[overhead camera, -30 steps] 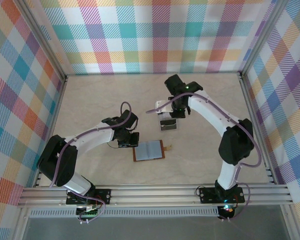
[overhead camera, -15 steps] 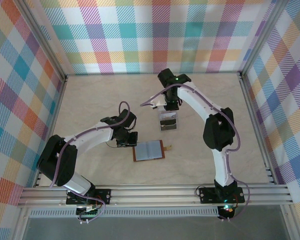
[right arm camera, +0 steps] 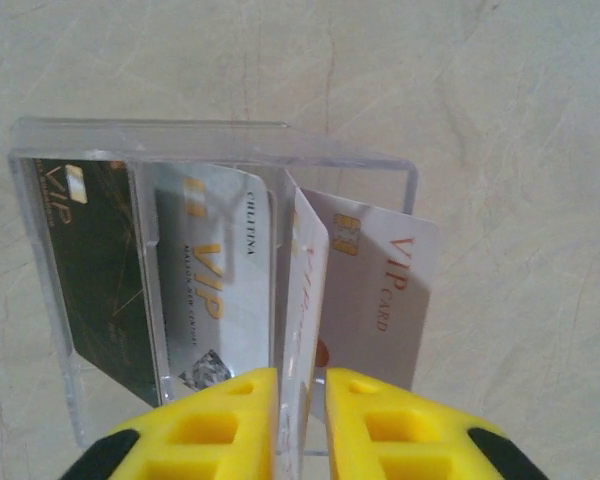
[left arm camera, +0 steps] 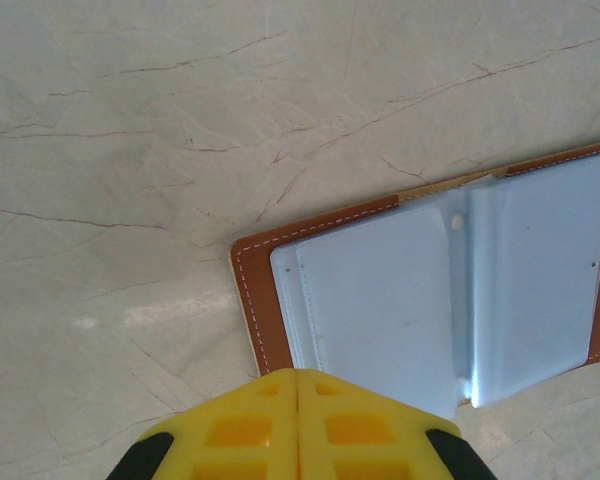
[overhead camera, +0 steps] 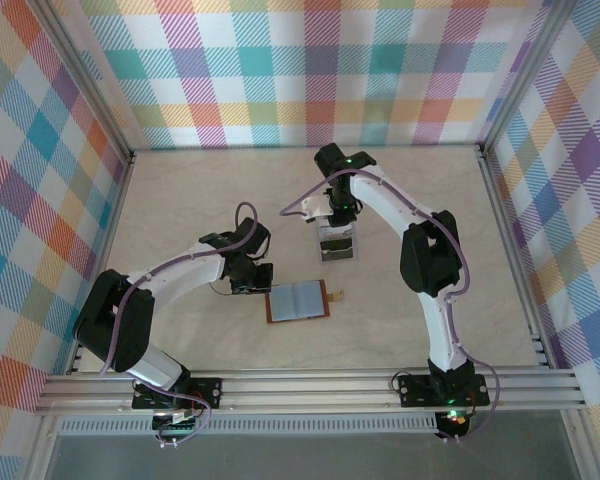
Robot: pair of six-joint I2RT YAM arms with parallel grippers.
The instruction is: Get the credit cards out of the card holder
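- The pale marble-look table (overhead camera: 180,210) carries everything. My landmark on it is the flat brown leather-look card holder (overhead camera: 298,301), which lies open with its greyish clear sleeves facing up.
- In the left wrist view those sleeves look empty, so I judge the pulling-out is done or nearly done.
- The clear plastic tray (right arm camera: 210,128) sits just beyond the card holder, slightly to its right and apart from it.
- The thin rectangular credit cards (right arm camera: 215,290) are in that tray, 4 by my count. There is 1 dark, 1 silver and 1 whitish card, plus 1 whitish card standing on edge.
- The yellow-fingered right gripper (right arm camera: 301,378) hangs over the tray with its jaws narrowly parted around the on-edge card. I cannot tell whether they pinch it, and the step in hand looks like depositing it.
- The left gripper (left arm camera: 298,375) is closed on nothing at the card holder's left edge.
- Next, the right jaws should widen and lift straight up, so the card stays in the tray.
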